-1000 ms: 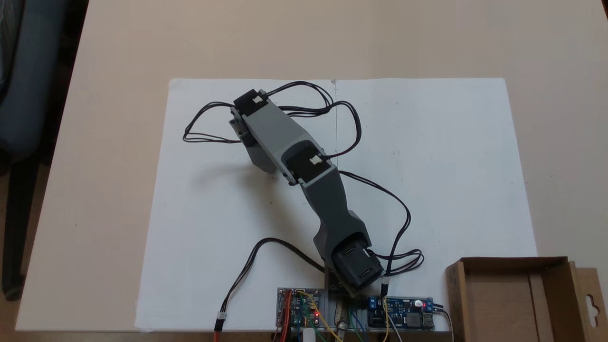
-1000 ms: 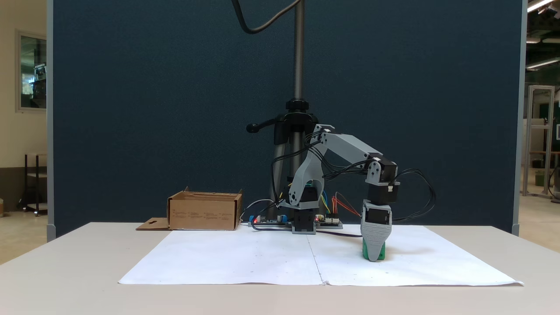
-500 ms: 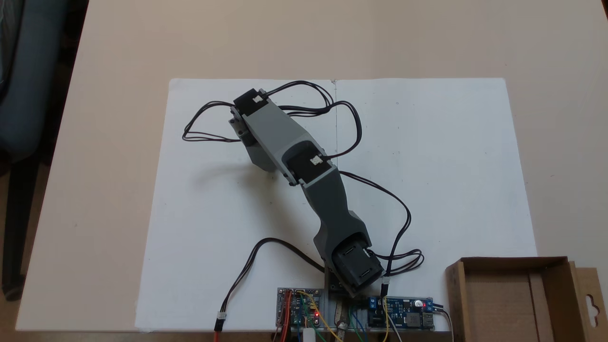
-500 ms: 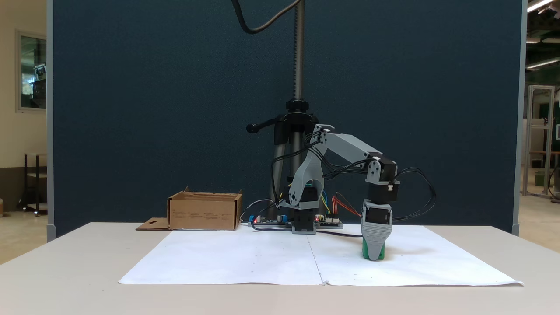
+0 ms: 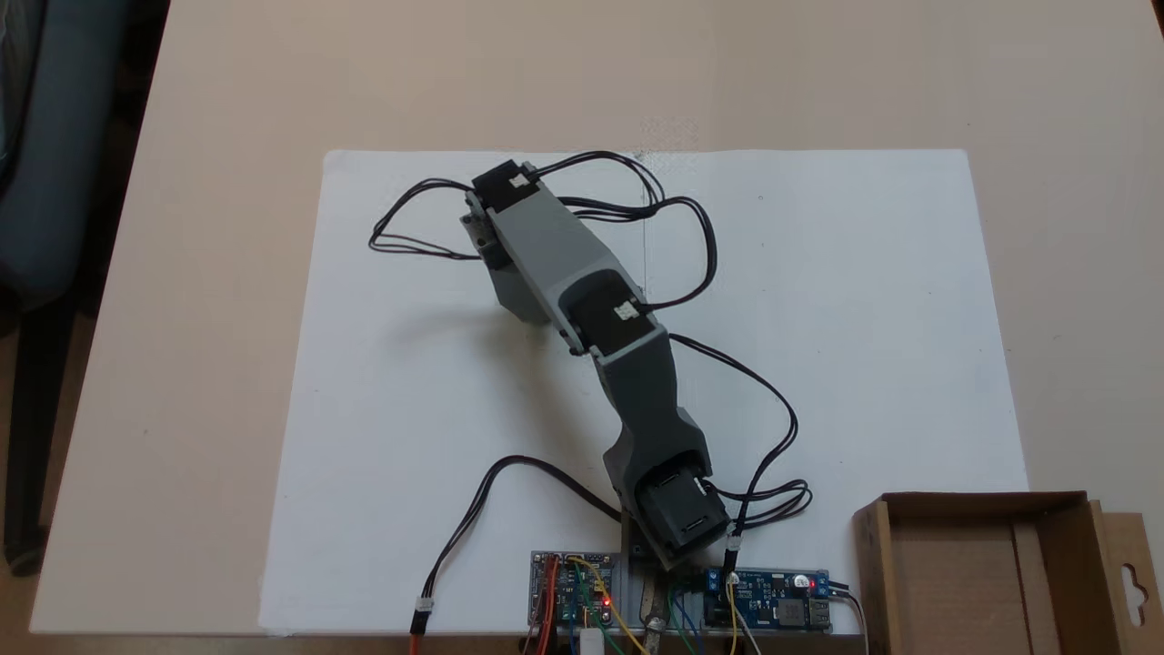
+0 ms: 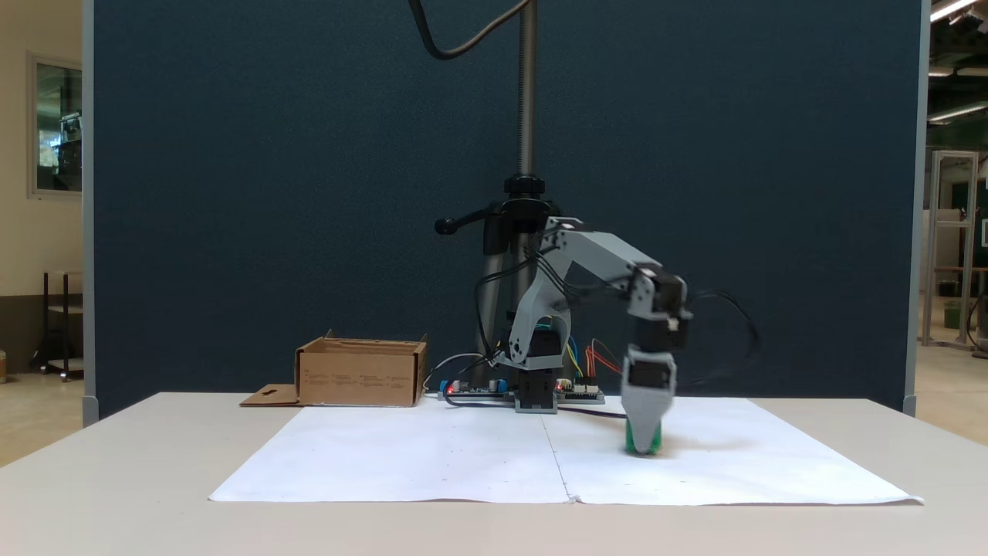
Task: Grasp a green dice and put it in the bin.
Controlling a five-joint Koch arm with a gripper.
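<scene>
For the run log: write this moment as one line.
phase: carrying | pincer: low over paper, around green dice, closure unclear | bin: holds no dice

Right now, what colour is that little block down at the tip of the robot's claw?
Bright green. The green dice shows best in a fixed view from the side, at the gripper.

pincer (image 6: pixel 643 444) with green dice (image 6: pixel 643 443) lifted, shifted
</scene>
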